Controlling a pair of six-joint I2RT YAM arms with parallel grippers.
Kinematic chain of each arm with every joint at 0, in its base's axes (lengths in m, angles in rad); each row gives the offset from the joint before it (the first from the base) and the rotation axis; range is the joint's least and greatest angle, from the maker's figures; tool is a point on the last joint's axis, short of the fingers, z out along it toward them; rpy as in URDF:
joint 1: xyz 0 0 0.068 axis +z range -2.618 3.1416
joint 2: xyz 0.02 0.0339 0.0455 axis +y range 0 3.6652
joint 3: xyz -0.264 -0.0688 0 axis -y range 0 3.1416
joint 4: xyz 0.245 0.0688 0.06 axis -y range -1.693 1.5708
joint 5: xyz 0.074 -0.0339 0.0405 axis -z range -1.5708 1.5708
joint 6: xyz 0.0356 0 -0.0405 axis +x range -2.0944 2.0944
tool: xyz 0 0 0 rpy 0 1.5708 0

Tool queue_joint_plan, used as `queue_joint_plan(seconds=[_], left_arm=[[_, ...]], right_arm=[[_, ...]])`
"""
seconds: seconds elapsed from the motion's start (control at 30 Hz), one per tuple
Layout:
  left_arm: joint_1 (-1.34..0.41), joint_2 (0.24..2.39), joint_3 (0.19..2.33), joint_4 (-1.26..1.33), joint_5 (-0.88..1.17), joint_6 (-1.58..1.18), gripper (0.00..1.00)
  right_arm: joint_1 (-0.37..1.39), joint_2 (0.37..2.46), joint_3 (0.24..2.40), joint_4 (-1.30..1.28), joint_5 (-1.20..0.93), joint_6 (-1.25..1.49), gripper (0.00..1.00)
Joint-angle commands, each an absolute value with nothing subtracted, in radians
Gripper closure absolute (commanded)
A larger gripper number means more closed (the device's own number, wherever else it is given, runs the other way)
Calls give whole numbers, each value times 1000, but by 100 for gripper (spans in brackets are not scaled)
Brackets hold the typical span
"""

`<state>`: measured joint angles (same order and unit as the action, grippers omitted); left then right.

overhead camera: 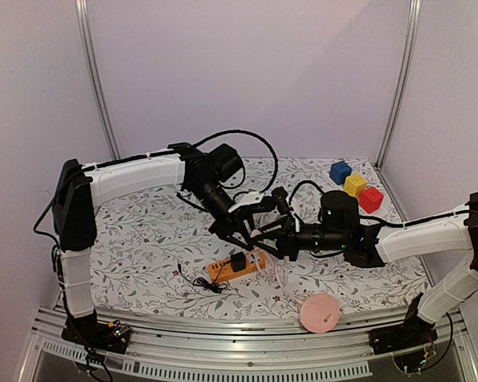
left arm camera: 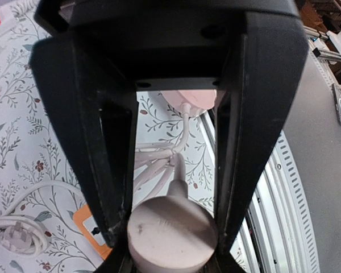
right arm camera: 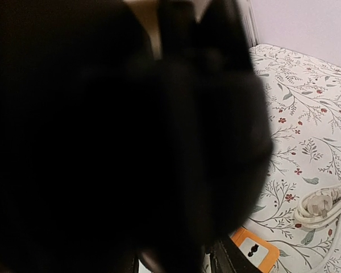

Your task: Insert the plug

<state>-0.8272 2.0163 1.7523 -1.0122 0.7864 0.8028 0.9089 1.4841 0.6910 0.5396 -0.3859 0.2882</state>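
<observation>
L pincer [left arm camera: 170, 255] is clamped on the round pale plug [left arm camera: 171, 230], one finger [left arm camera: 105, 170] on each side of its body. It's over the middle of the worktop [overhead camera: 143, 231], toward the front edge. The plug's white cord [left arm camera: 183, 128] runs to a pink round unit [overhead camera: 319, 312] by the front edge, right of centre.

The orange power strip [overhead camera: 237, 269] lies flat just below both pincers w/ a black adapter [overhead camera: 237, 260] sitting in it. On L wrist cam I see a corner of the strip beside the held plug, and the plug isn't seated in it.

R pincer [overhead camera: 277, 240] is close against the L one from the right. R wrist cam is mostly blocked by smth dark & blurred, so I can't tell if its jaws are apart or together.

A second white plug [right arm camera: 320, 203] w/ looped cord lies on the cloth near the strip. Blue cube [overhead camera: 340, 172], yellow cube [overhead camera: 354, 185] & red cube [overhead camera: 371, 199] sit at the far right corner. A thin black cable [overhead camera: 197, 280] lies left of the strip.
</observation>
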Motion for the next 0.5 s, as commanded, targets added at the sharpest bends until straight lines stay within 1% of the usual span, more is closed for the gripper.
queue_joint_plan(seconds=[0.0, 0.1, 0.2, 0.33, 0.4, 0.47], left_arm=[[-841, 2029, 1797, -1003, 823, 811, 100], [-841, 2031, 1802, -1003, 814, 809, 100], [-839, 2032, 1805, -1003, 808, 811, 100], [-838, 2033, 1805, -1004, 806, 811, 100], [-838, 2035, 1805, -1004, 806, 810, 100], [-838, 2038, 1805, -1003, 806, 811, 100]], right_arm=[[910, 1510, 699, 545, -396, 314, 62], [910, 1510, 688, 546, -413, 336, 68], [909, 1504, 677, 546, -416, 353, 81], [911, 1490, 668, 543, -403, 363, 94], [910, 1481, 664, 538, -389, 369, 99], [912, 1474, 663, 527, -370, 379, 100]])
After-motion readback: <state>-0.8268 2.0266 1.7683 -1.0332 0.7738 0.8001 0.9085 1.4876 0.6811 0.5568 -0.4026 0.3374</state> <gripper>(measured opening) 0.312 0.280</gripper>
